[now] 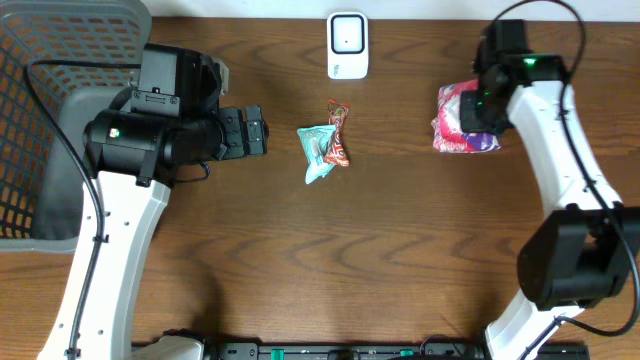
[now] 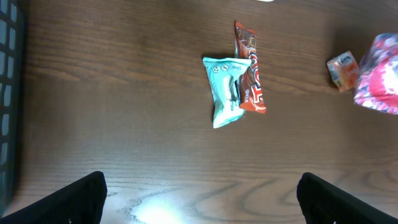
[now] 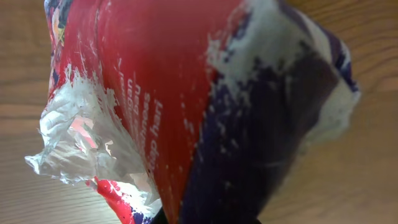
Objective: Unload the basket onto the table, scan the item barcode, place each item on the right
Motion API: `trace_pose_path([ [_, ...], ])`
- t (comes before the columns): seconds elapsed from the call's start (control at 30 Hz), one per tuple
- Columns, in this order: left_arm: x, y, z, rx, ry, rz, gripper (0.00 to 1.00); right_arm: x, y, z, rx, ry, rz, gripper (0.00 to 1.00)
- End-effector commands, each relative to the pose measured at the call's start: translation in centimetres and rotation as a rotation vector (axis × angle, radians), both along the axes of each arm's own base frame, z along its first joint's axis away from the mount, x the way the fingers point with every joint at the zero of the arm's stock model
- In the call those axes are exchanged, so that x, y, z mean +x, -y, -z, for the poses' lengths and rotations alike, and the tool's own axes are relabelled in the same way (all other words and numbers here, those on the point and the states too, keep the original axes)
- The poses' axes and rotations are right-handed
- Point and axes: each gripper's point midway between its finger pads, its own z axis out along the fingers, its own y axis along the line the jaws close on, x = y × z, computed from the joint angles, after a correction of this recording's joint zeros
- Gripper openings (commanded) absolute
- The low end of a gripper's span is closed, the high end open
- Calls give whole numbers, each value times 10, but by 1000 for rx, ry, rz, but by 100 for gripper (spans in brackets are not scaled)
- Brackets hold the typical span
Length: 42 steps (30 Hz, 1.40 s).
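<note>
One red-purple bag (image 1: pixel 450 130) extends lengthwise from right gripper (image 1: pixel 483 108).

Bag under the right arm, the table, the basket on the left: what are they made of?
Bag: thin plastic film, glossy. It crinkles and has a crimped, see-through edge.
Table: wood or wood-look laminate, dark brown, slight sheen. Grain lines show, with a patch of glare.
Basket: probably moulded plastic, grey, matte, with open lattice walls.

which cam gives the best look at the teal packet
Left wrist: the teal packet lies large and unobstructed, against the red wrapper. Overhead shows it too, but small. Right wrist shows none of it, only the red and purple bag.
</note>
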Motion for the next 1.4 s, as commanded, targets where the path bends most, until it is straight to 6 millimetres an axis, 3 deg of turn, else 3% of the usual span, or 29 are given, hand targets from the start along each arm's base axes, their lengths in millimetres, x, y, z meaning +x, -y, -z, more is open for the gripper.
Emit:
trace_pose_path([
  [0.0, -1, 2, 4, 2, -10, 25, 98, 0, -5, 0, -195, -3, -26, 1],
  [0.1, -1, 2, 4, 2, -10, 25, 98, -1, -35, -1, -234, 12, -101, 1],
  [0.23, -1, 2, 4, 2, -9, 25, 98, -4, -42, 2, -421, 16, -139, 1],
  [0.33, -1, 2, 4, 2, -9, 25, 98, -7, -41, 17, -540, -2, -126, 1],
  [0.5, -1, 2, 4, 2, -9, 24, 98, -14, -56, 53, -525, -88, -157, 9],
  [0.63, -1, 2, 4, 2, -10, 24, 98, -30, -94, 86, -397, -168, -221, 43],
  [0.7, -1, 2, 4, 2, -9, 24, 98, -38, -128, 93, -258, -189, -260, 51],
  [0.77, -1, 2, 4, 2, -9, 25, 98, -40, -167, 83, -74, -202, -292, 60],
  [0.83, -1, 2, 4, 2, -9, 25, 98, -33, -188, 63, 49, -190, -300, 64],
  [0.87, -1, 2, 4, 2, -10, 25, 98, -28, -195, 49, 110, -180, -301, 71],
  [0.93, -1, 2, 4, 2, -9, 25, 98, -20, -202, 25, 195, -165, -319, 79],
  [1.03, -1, 2, 4, 2, -9, 25, 98, -8, -190, -16, 276, -132, -316, 84],
  [1.13, -1, 2, 4, 2, -9, 25, 98, -1, -164, -38, 289, -120, -321, 86],
  [1.2, -1, 2, 4, 2, -9, 24, 98, -2, -144, -40, 291, -146, -346, 93],
  [1.37, -1, 2, 4, 2, -10, 24, 98, -12, -101, -22, 331, -248, -288, 92],
])
